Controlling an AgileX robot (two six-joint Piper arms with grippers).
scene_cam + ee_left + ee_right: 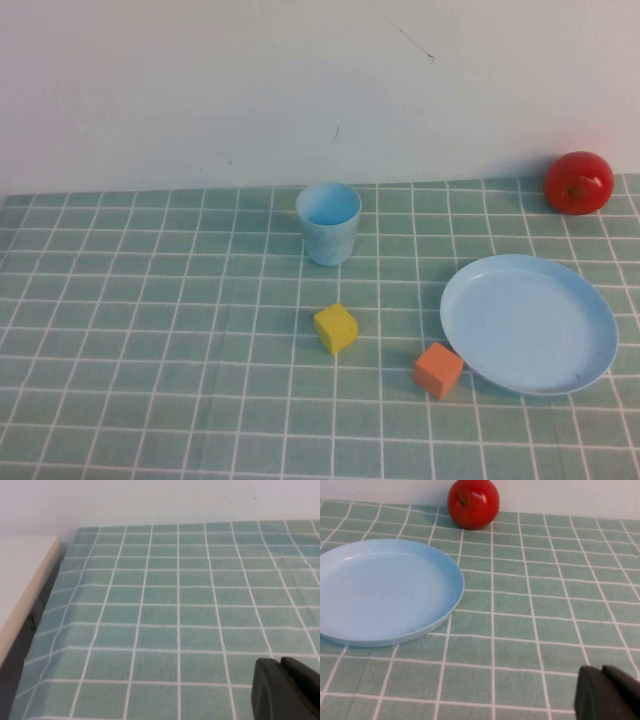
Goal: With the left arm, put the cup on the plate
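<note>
Standing upright toward the far edge of the worktop (120,330), about midway along it, the cup (328,223) is a small light blue tumbler with no handle, slightly tapered and faintly mottled on its sides, its mouth facing up and nothing inside. On the near side of it lies a yellow cube (335,327), and further toward the near right sits an orange cube (438,369), just beside the near-left rim of the plate (480,290). That plate is round, shallow and light blue with a raised rim, lying flat toward the right edge with nothing on it. A red apple (578,182) rests at the far right corner, close to the wall. The stretch between cup and plate holds only green checked cloth.

Neither arm shows from above. The left gripper (286,689) hangs over bare cloth near the left edge, the right gripper (607,694) near the plate and apple; both are closed and empty.
</note>
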